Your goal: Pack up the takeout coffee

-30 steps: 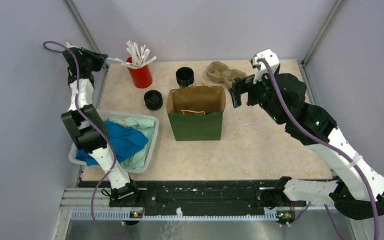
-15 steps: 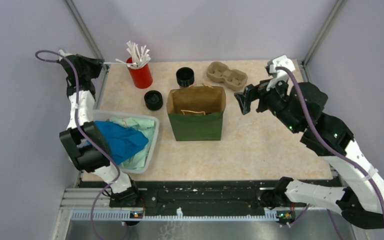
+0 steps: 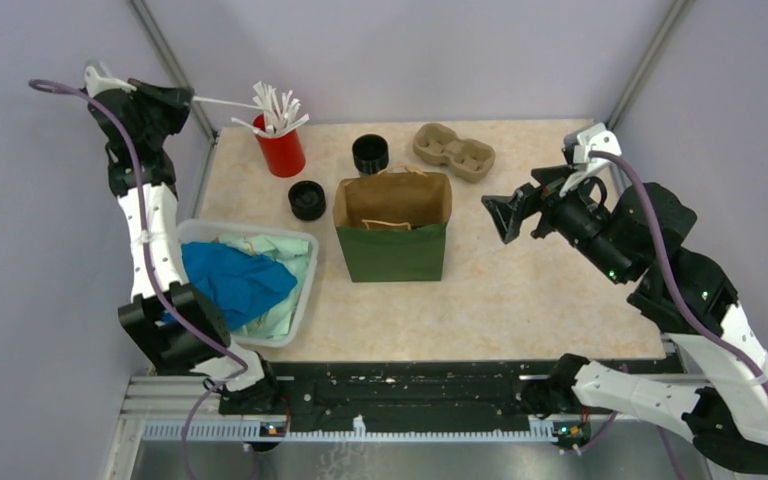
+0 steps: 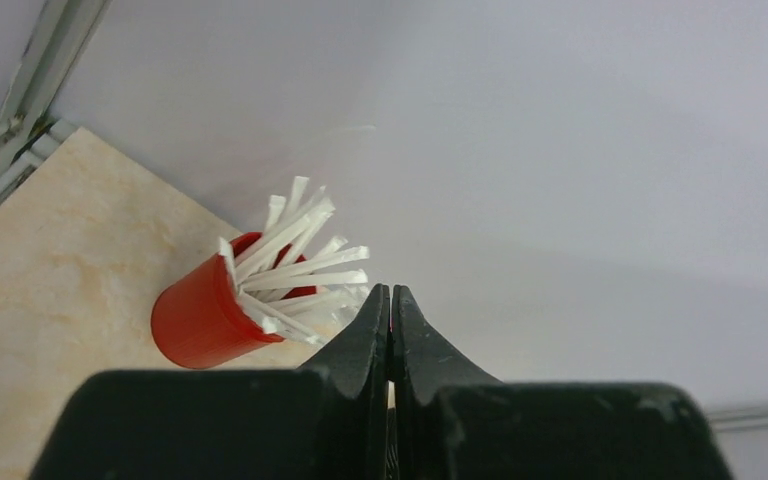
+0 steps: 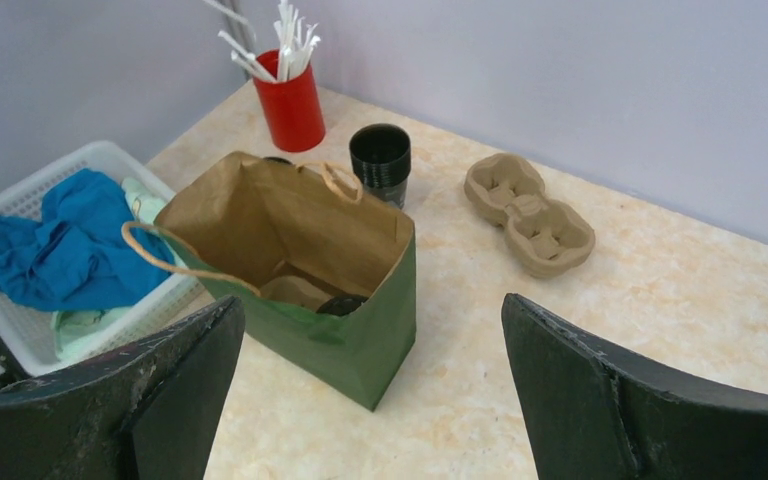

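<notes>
A low stack of round black lids stands on the table just left of the green paper bag [image 3: 392, 255]. My left gripper [image 3: 182, 97] [image 4: 391, 292] is raised at the far left, above and left of the red cup of white sticks [image 3: 282, 150] [image 4: 200, 320]. It is shut on one thin white stick [image 3: 225, 101] that reaches back toward that cup. My right gripper [image 3: 520, 200] [image 5: 372, 300] hangs open and empty to the right of the bag [image 5: 355, 335]. Inside the bag a dark round thing [image 5: 343, 304] shows.
An open black cup [image 3: 370, 153] [image 5: 380, 160] and a brown pulp cup tray [image 3: 453, 150] [image 5: 530, 210] stand behind the bag. A white basket [image 3: 305, 285] [image 5: 20, 330] of blue and green cloths sits at the front left. Grey walls close in the table.
My left gripper has risen and moved left, drawing the white stick away from the red cup. My right arm has pulled back to the right, away from the bag, still open.
</notes>
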You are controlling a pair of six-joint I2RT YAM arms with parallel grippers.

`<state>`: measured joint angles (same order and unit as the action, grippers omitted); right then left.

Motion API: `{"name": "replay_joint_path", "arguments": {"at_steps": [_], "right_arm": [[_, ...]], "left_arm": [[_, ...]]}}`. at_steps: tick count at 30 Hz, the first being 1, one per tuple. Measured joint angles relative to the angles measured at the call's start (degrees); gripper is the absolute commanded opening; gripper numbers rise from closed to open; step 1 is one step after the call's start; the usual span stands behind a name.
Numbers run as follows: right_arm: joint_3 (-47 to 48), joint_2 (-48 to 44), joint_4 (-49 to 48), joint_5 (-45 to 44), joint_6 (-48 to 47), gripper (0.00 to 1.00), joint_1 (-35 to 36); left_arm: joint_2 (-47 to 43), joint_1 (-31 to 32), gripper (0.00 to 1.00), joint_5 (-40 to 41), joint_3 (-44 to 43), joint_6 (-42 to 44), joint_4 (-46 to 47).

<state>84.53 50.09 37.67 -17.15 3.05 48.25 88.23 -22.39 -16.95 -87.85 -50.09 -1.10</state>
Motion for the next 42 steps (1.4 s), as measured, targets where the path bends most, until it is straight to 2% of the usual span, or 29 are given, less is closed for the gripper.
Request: {"name": "replay_joint_path", "arguments": {"at_steps": [3,8,11,16,19,22,26,35,42], "right_arm": [[-1.92,-1.11,0.04,1.49,0.0,0.99,0.0],[-6.12,-3.34,-0.07,3.21,0.0,0.99,0.0],[-7.08,-3.93,-0.2,4.52,-0.07,0.99,0.0],[-7.28,-4.63,-1.77,6.43,-0.55,0.99,0.0],[-7.82,-5.7,-2.47,6.75,-0.57,0.99,0.0],[-8.44,-6.8,-2.43,6.78,-0.48,0.99,0.0],[-8.41,-8.41,-2.36,6.75,-0.44,0.99,0.0],[-8.41,-10.86,-0.55,5.57,0.24,0.99,0.0],[-8.41,-11.15,0.04,4.59,0.57,0.99,0.0]], "left_arm": [[-2.95,0.0,0.12,-3.78,-4.7,3.61,-5.14],[-13.4,1.36,0.08,-13.0,-7.3,10.23,-14.14],[-19.45,2.62,0.03,-19.87,-8.22,13.09,-18.01],[-25.66,3.5,0.0,-31.21,-8.0,10.27,-18.18],[-26.47,5.84,0.0,-33.59,-7.43,8.37,-16.9],[-25.79,13.9,0.0,-31.93,-6.08,8.22,-17.09],[-22.47,26.91,0.0,-25.07,-5.68,10.88,-19.39],[-15.41,33.88,0.0,-13.62,-7.5,19.23,-25.2],[-14.23,43.5,0.0,-3.89,-7.48,24.76,-27.19]]}}
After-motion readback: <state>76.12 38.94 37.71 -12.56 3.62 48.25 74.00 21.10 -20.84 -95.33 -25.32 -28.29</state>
